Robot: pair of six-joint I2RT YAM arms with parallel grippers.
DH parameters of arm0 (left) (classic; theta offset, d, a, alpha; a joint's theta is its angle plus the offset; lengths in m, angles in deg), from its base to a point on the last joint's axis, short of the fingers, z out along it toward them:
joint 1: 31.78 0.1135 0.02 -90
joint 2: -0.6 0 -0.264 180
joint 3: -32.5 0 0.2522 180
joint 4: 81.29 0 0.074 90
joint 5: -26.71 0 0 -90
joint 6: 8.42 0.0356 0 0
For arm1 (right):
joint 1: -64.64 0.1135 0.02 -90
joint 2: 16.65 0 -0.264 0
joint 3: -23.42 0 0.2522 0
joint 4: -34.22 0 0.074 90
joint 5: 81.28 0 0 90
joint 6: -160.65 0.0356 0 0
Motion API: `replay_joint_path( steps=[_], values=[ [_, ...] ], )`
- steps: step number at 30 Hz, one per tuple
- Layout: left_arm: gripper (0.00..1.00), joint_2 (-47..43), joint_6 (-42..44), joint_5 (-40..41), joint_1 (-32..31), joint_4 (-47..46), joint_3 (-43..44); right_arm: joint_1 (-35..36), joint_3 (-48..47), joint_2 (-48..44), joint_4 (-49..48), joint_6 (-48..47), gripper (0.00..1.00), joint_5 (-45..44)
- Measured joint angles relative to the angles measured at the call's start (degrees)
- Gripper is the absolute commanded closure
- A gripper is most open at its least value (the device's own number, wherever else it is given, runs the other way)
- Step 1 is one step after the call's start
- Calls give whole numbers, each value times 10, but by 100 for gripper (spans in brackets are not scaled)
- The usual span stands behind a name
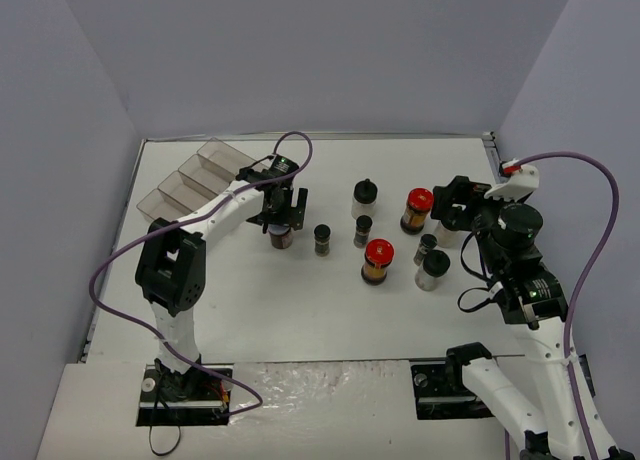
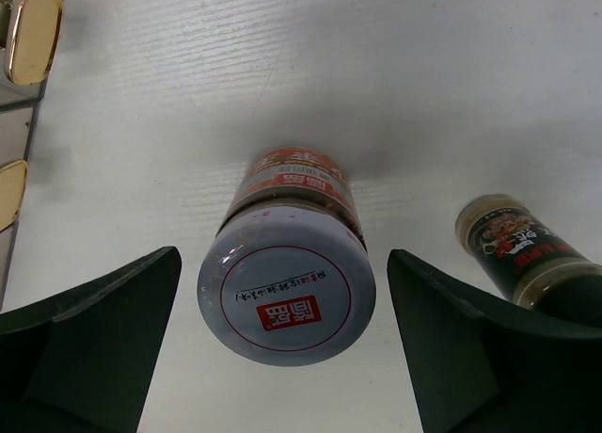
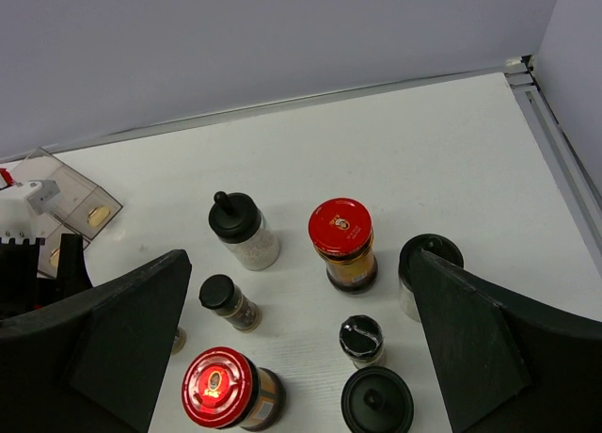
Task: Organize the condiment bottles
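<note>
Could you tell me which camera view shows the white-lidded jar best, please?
The left wrist view: the white-lidded jar sits mid-frame, its lid print and label visible, between the open fingers of the left gripper. The top view shows it small, partly under that gripper. The right wrist view does not show it.

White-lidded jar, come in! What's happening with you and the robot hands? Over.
Left gripper open, straddling white-lidded jar, no contact. Right gripper open, empty. Black-labelled spice bottle stands close outside one left finger.
</note>
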Motion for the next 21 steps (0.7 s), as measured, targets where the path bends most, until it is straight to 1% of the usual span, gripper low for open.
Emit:
replay_joint_path(
  steps=[7, 8, 10, 11, 12, 13, 16, 17, 18, 21],
  values=[
    [24, 2, -5, -2, 0, 0, -1, 0, 0, -3, 5, 0, 0, 0],
    [29, 3, -6, -3, 0, 0, -1, 0, 0, -3, 6, 0, 0, 0],
    [35, 4, -7, -3, 0, -1, -4, 0, 0, -3, 7, 0, 0, 0],
    [40, 4, -7, -4, 0, -1, -6, 0, 0, -3, 8, 0, 0, 0],
    [49, 4, -8, -5, 0, -1, -8, 0, 0, -3, 8, 0, 0, 0],
    [55, 4, -9, -7, 0, 0, -10, 0, 0, -3, 8, 0, 0, 0],
    [84, 4, -10, -9, 0, 1, -10, 0, 0, -3, 8, 0, 0, 0],
    [95, 4, -10, -9, 0, 1, -10, 0, 0, -2, 9, 0, 0, 0],
    [100, 4, -10, -9, 0, 1, -10, 0, 0, -2, 9, 0, 0, 0],
    [100, 3, -9, -9, 0, 9, -9, 0, 0, -2, 9, -1, 0, 0]
  ],
)
